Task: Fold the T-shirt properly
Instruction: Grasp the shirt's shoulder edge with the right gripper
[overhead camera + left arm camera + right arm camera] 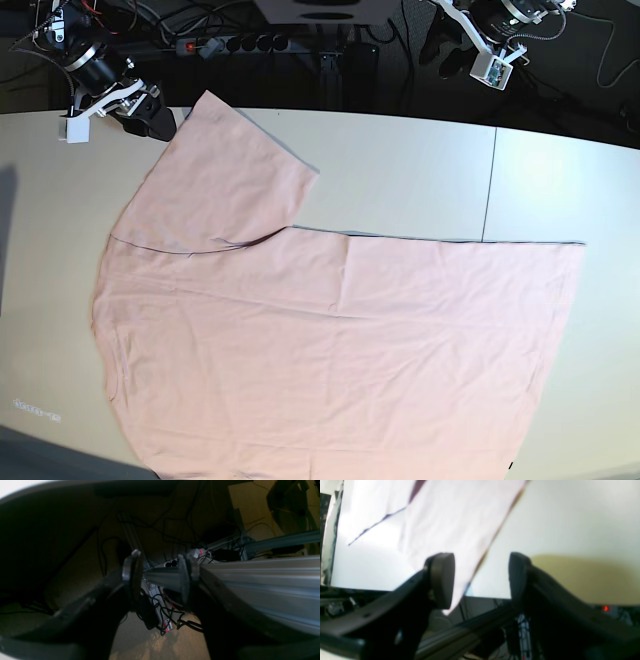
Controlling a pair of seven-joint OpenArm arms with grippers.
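I see the big white table (pixel 560 170) first. The T-shirt (pixel 340 340) lies on it, pink and spread out flat, plain side up. It covers most of the table and runs off the near edge. One sleeve (pixel 225 175) points up to the far left corner.

I think the shirt is light and soft. It will bend and droop when I lift it, and it may slide a bit on the smooth table. It will not break. I would grab it at thin edges and corners, like the sleeve tip or the hem corners on the right, and lift two spots at once so it stays flat.

My right gripper (pixel 480 580) is at that far left corner, well above the sleeve tip. Its jaws are wide apart. The sleeve edge lies on the table below them, and nothing is pinched.

My left gripper (pixel 160 577) is off the table at the far right, well away from the shirt. It looks down at cables (pixel 170 612) and a metal rail (pixel 262 580). Its jaws are partly apart and hold nothing.
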